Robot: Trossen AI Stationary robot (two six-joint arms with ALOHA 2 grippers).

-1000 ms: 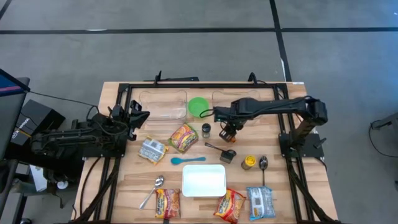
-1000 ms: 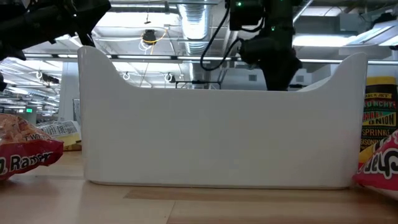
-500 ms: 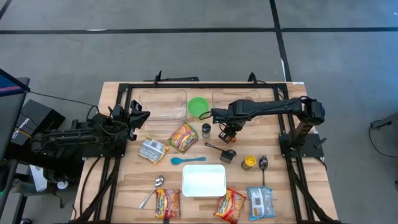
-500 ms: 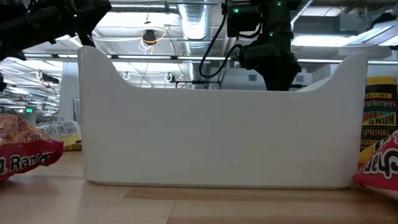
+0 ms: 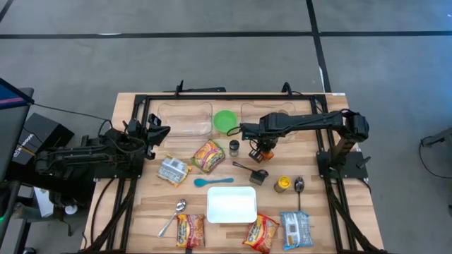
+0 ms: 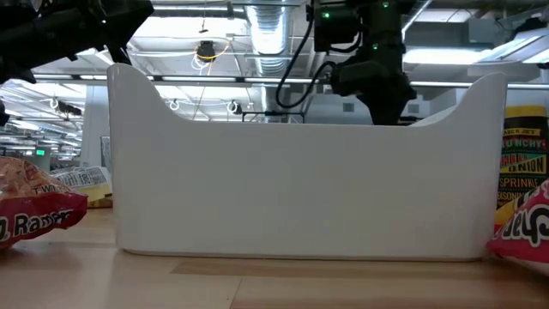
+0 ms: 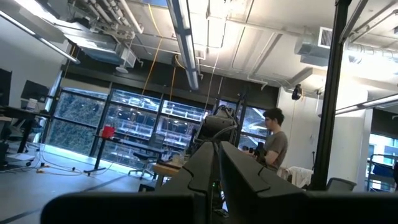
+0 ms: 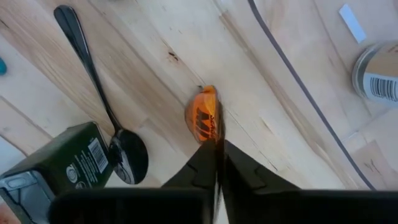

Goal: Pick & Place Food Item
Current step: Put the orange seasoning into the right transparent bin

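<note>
right gripper: the right gripper (image 8: 216,144) is low over the table, fingers pinched together on a small orange packet (image 8: 202,116). Looks like a grab, though only a thin edge of it sits between the tips.
packet: lying on the wood right at the fingertips, not lifted at all as far as I can tell.
near the tool: a dark spoon (image 8: 99,93) and a green box (image 8: 53,162) just off to one side of the fingers, a small jar (image 8: 376,71) farther off on the other side.
white bin: the white bin (image 5: 232,204) sits nearer the table's front edge, well apart from the gripper. My guess is that's the drop spot, but nothing shows it for sure.
left gripper: the left gripper (image 7: 214,165) is parked high over the table's left side, clenched on nothing, pointing out into the room.
progress: early days. Reach and pinch look done; lift, carry and drop all left.
watch out: a grip that thin could slip on the lift.
</note>
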